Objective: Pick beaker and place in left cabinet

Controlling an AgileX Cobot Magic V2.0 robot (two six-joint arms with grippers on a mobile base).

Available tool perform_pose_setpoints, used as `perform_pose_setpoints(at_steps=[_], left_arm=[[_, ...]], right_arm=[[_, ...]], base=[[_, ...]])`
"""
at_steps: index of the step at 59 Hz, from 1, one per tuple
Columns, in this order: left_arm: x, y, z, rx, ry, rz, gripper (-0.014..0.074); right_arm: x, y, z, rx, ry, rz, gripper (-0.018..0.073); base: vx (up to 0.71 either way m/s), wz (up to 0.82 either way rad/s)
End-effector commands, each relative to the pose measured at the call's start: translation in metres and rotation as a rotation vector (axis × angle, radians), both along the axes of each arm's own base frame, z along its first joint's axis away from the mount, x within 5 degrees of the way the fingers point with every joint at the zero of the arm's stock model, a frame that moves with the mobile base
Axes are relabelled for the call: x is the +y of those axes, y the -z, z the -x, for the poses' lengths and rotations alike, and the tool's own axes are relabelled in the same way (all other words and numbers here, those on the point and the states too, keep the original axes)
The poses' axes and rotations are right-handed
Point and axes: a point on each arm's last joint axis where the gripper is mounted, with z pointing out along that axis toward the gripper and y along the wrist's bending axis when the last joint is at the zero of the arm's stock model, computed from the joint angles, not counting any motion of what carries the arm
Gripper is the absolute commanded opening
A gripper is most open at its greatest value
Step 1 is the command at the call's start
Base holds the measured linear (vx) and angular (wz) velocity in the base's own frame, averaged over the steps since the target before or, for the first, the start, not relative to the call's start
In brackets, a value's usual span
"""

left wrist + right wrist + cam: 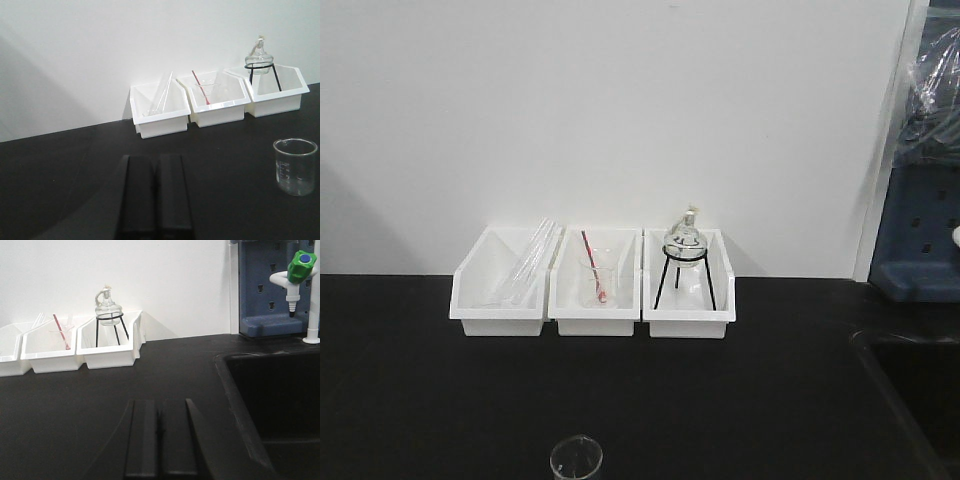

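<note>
The beaker (295,166), small and of clear glass with faint markings and a flared rim, stands upright on the black counter; in the front view only its rim (576,458) shows at the bottom edge. My left gripper (155,159) is shut and holds nothing, low over the counter, to the left of the beaker and apart from it. Over the counter beside the sink, my right gripper (160,402) is shut too and equally bare. The left cabinet is out of view.
Three white bins (593,312) stand against the back wall: glass tubes (525,262) in the left one, a beaker with a red rod (597,280) in the middle, a round flask on a black tripod (684,258) in the right. A black sink (280,405) and a green-tipped tap (299,271) lie to the right.
</note>
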Motion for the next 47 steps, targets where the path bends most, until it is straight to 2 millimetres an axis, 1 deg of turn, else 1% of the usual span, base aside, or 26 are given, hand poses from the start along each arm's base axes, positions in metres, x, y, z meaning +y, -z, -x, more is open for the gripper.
perform_pose_setpoints(at_steps=[1,47], left_arm=[[-0.0001,-0.0025,0.0015,-0.076,0.004,0.015,0.0001],[-0.0001,-0.0025,0.0015,-0.076,0.004,0.015,0.0001]], right_arm=[[0.0002,-0.0072,0.0011,-0.097,-0.001,0.008,0.0001],[0.0002,-0.0072,0.0011,-0.097,-0.001,0.008,0.0001]], base=[[0.0,0.0],[0.0,0.0]])
